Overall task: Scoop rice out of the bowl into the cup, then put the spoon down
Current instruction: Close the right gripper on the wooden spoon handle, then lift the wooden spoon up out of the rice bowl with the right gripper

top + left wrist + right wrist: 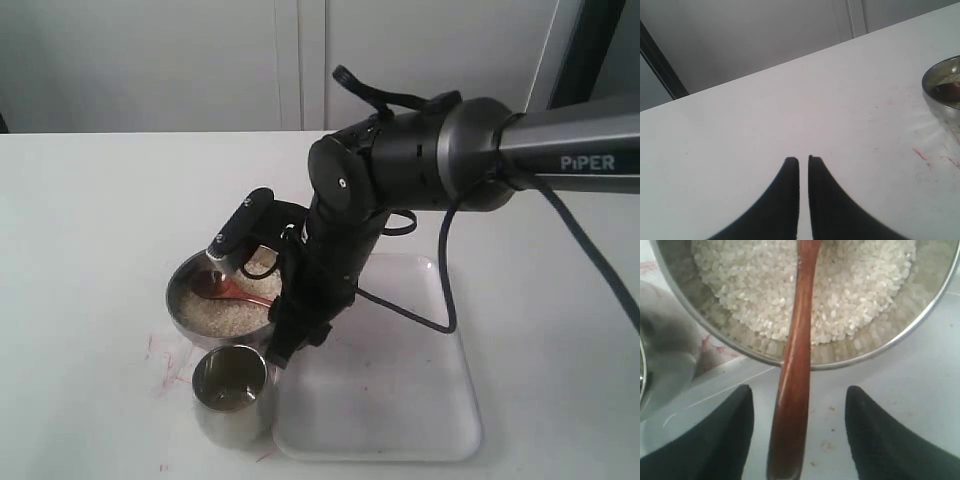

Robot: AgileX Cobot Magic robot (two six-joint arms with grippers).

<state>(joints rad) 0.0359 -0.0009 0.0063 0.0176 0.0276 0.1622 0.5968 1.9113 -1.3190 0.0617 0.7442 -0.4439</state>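
Far to the left we find the left gripper [803, 159] well up over the white table [90, 230], its black fingers drawn almost together with only a thin slit between them and nothing in them; it is well apart from the work. Next comes the wide, shallow, shiny steel bowl [180, 300], holding a bed of small off-white uncooked rice [225, 318]. The dark reddish-brown wooden spoon [232, 289] lies in it, its oval scoop on the grains and its slim handle jutting out past the rim. Just in front of the bowl stands the small straight-sided steel cup [225, 420]; we cannot tell whether any rice is in it yet. The right gripper [799, 390] straddles the handle with its jaws wide apart, a clear gap on each side, so it has hold of nothing. To the right lies a shallow white plastic tray [400, 420]. We judge the step in hand to be taking up the spoon. The next move calls for closing squarely on the handle without pushing it sideways, then digging the scoop into the rice and carrying it level to the cup.
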